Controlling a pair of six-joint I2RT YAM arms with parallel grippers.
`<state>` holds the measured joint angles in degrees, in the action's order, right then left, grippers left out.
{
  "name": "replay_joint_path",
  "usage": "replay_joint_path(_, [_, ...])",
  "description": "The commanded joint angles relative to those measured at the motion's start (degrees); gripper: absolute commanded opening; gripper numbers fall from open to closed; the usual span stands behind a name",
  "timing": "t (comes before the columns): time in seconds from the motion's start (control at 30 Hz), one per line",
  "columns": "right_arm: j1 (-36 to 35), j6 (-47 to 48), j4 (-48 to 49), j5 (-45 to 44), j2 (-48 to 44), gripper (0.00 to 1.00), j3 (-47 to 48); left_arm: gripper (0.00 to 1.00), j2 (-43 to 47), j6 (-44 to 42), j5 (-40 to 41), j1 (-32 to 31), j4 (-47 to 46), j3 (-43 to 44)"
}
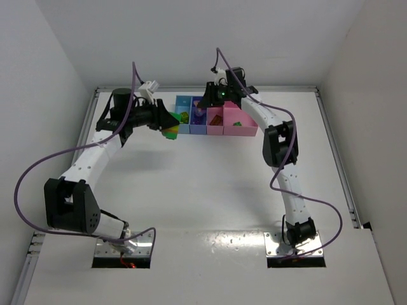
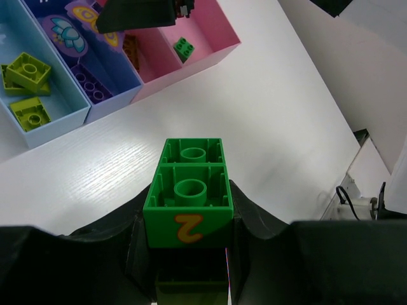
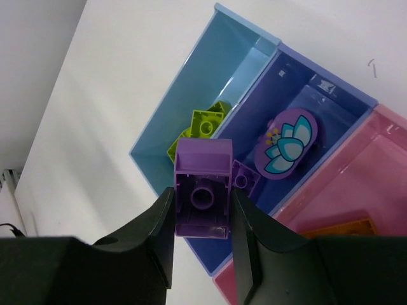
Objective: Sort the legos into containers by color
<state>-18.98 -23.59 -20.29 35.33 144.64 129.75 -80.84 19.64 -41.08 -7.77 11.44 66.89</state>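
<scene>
My left claw (image 2: 187, 219) holds green brick (image 2: 191, 190) just before the bins (image 2: 191, 67) | right claw (image 3: 202, 213) pinches purple brick (image 3: 203, 168) above the bins | bricks likely light, hard, slippery: squeeze flat sides

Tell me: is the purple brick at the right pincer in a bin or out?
Out. The right pincer holds the purple brick clamped, above the blue-purple bin.
</scene>
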Motion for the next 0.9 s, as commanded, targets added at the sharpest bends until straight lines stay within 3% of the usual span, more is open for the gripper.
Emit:
replay_joint_path(0.0, [-1.1, -0.5, 1.0, -0.4, 0.1, 0.27, 3.1, 0.00, -1.1, 0.6, -1.3, 1.1, -1.2, 2.4])
replay_joint_path(0.03, [-1.1, -0.5, 1.0, 0.2, 0.6, 0.32, 3.1, 0.00, -1.7, 0.6, -1.9, 1.1, -1.2, 2.5])
replay_joint_path(0.17, [-1.1, -0.5, 0.4, -0.4, 0.6, 0.76, 3.1, 0.00, -2.4, 0.6, -3.0, 1.1, -1.2, 2.5])
replay_joint_path(0.23, [-1.1, -0.5, 0.4, -0.4, -0.1, 0.83, 3.1, 0.00, -3.0, -0.1, -5.6, 1.1, -1.2, 2.5])
replay_joint_path(0.3, [-0.5, 0.0, -0.8, -0.4, -1.9, 0.84, 3.1, 0.00, -4.2, -1.8, -8.0, 1.1, -1.2, 2.5])
replay_joint_path(0.33, [0.3, 0.6, -0.8, 0.8, -2.9, 0.84, 2.4, 0.00, -4.2, -2.9, -12.9, 1.1, -1.2, 3.0])
replay_joint_path(0.4, [1.9, 0.6, -0.3, 7.7, -5.4, 0.84, 0.3, 0.01, -6.9, -9.2, -20.3, 1.1, -0.2, 4.8])
replay_joint_path(0.5, [6.2, 1.1, 1.8, 21.8, -12.3, 0.84, -6.1, 0.03, -10.3, -17.9, -28.0, 0.3, 8.6, 7.8])
replay_joint_path(0.63, [10.5, 2.4, 2.0, 39.3, -21.2, 0.84, -15.7, 0.06, -14.2, -18.4, -36.4, -2.7, 9.9, 9.1])
replay_joint_path(0.87, [10.1, 10.5, 0.4, 43.5, -37.8, 0.83, -35.2, 0.10, -16.3, -18.6, -40.6, -7.9, 11.3, 11.1])
